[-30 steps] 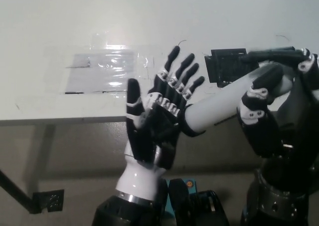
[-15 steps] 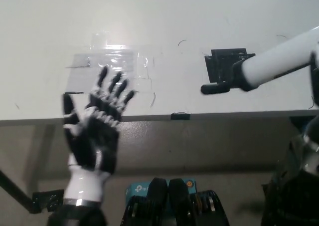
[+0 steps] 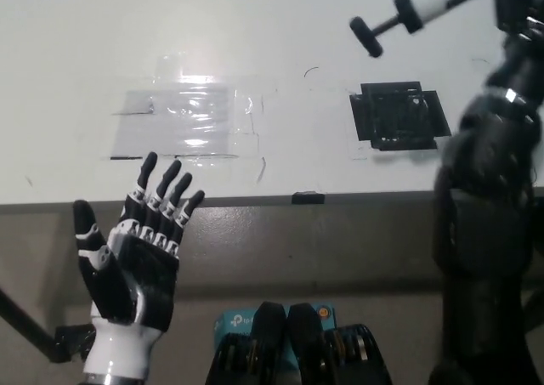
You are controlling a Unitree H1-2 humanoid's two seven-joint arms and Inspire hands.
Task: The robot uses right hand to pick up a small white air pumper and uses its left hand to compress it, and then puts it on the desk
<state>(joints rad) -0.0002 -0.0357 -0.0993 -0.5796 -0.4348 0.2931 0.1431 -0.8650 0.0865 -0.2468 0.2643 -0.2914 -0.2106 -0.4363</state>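
The air pumper (image 3: 408, 13) (white barrel, black T-handle) hangs above the desk (image 3: 68, 45), clasped in the right hand (image 3: 514, 2); beyond its tip, the left hand (image 3: 136, 253) is spread, holding nothing.

The right hand (image 3: 510, 7) is holding the white air pumper (image 3: 416, 9) above the desk's (image 3: 76, 53) far right corner; the left hand (image 3: 136, 249) is hanging spread before its near edge.

Glossy clear film (image 3: 185, 120) lies on the matt white desk (image 3: 85, 45).
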